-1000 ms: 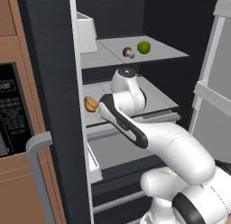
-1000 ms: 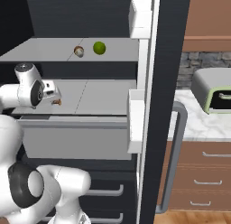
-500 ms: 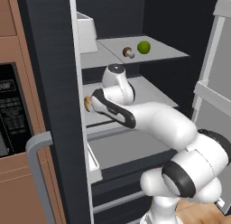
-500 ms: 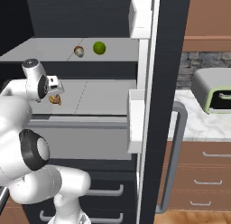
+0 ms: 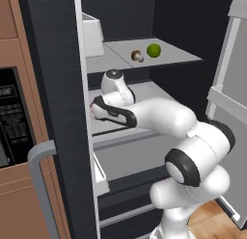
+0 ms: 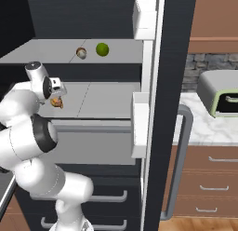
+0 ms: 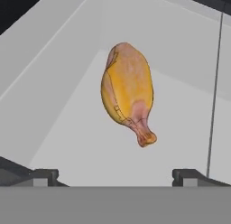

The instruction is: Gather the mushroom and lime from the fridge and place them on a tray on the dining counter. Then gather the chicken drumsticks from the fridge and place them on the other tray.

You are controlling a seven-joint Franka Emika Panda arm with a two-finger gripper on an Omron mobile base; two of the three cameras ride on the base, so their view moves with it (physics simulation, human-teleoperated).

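A brown mushroom (image 5: 136,55) (image 6: 81,52) and a green lime (image 5: 154,50) (image 6: 102,49) lie side by side on the fridge's upper shelf. One golden chicken drumstick (image 7: 127,92) (image 6: 56,103) lies on the grey middle shelf (image 6: 102,102), its thin bone end toward me. My gripper (image 7: 116,177) (image 6: 57,96) is reaching into that shelf and hovers just short of the drumstick. It stands open, one fingertip to each side, nothing between them. The trays are out of view.
A white box (image 5: 91,35) stands at the upper shelf's left. An open fridge door with a grey handle (image 6: 179,165) flanks the arm, another door (image 5: 226,103) opposite. A microwave (image 5: 9,117) sits in the brown cabinet; a green-rimmed appliance (image 6: 218,92) rests on the marble counter.
The arm has swung left and folded in, bringing the hand lower over the middle shelf and closer to the drumstick. The jaws stayed open.
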